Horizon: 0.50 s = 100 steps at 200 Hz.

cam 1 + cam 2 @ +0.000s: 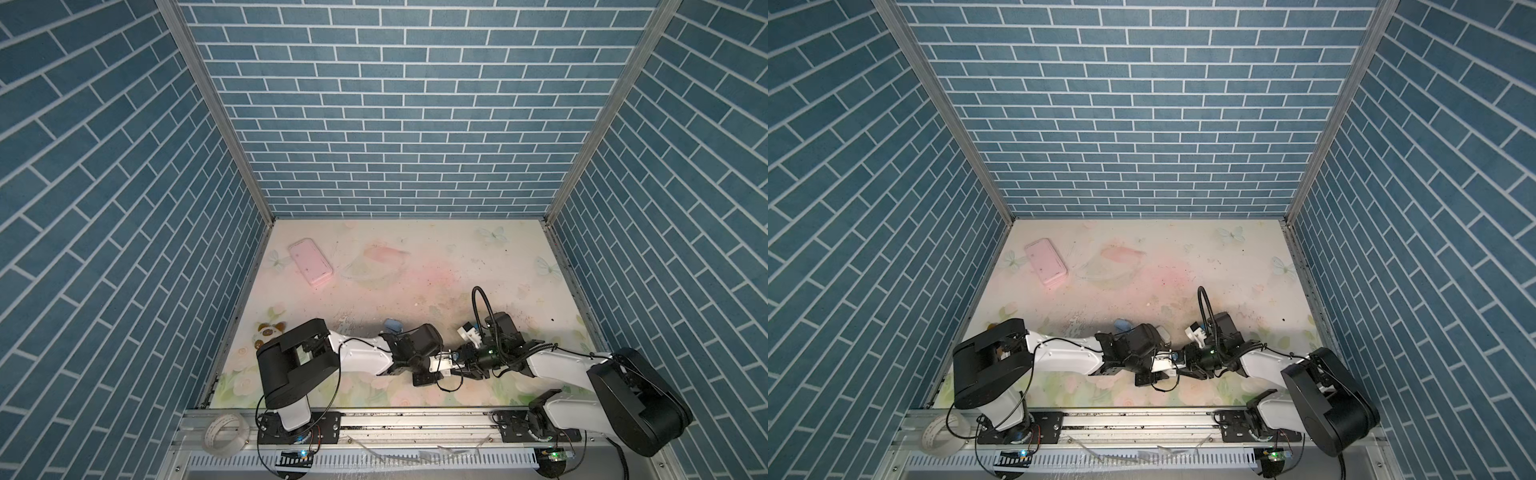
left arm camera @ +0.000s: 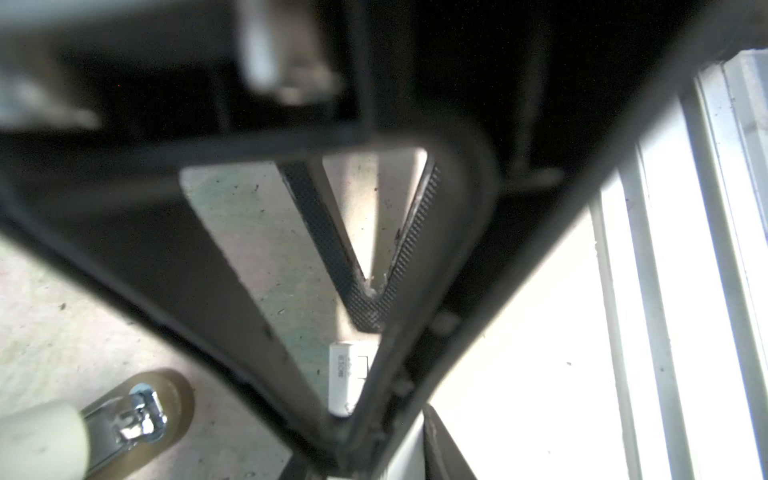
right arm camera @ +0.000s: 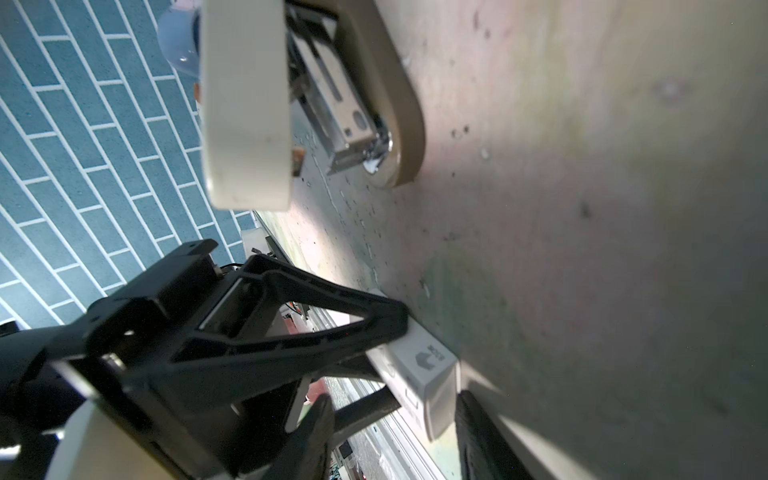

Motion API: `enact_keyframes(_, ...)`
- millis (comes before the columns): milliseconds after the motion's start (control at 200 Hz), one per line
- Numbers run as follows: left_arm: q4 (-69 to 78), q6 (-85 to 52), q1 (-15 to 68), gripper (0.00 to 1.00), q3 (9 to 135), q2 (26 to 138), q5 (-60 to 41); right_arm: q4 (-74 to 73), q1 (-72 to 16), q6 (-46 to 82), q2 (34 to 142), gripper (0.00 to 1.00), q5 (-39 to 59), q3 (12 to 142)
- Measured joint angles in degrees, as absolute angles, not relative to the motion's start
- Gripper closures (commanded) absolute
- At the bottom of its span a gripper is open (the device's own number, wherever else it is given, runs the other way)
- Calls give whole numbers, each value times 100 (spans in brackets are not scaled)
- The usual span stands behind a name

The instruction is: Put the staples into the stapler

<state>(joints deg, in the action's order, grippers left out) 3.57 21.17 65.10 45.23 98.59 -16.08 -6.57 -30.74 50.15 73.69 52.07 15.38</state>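
Probably light and crushable, best held by its stiff long edges, the staple box [image 3: 424,365] lay near the open stapler [image 3: 340,120], the left end effector [image 2: 370,299] pinched onto it, the right end effector [image 3: 395,397] with jaws part shut around it.

A floral table mat [image 1: 457,266] printed with pale butterflies [image 1: 492,235] lies between blue brick-patterned walls [image 1: 395,104]. In both top views a pink rectangular case [image 1: 311,262] [image 1: 1045,262] lies flat at about ten o'clock on the mat, well apart from everything else. A small blue object [image 1: 392,324] sits near the middle, toward six o'clock. A little bear-like figure [image 1: 270,330] is at eight o'clock by the mat's edge. Off the mat, at seven o'clock, a roll of clear tape [image 1: 226,432] rests on the aluminium rail [image 1: 415,419].
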Motion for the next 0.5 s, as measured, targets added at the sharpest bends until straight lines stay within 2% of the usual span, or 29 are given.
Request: enact_keyframes(500, 351, 2119, 6499, 65, 4534, 9870, -1640, -1079, -3070, 5094, 7343, 52, 5256, 1415)
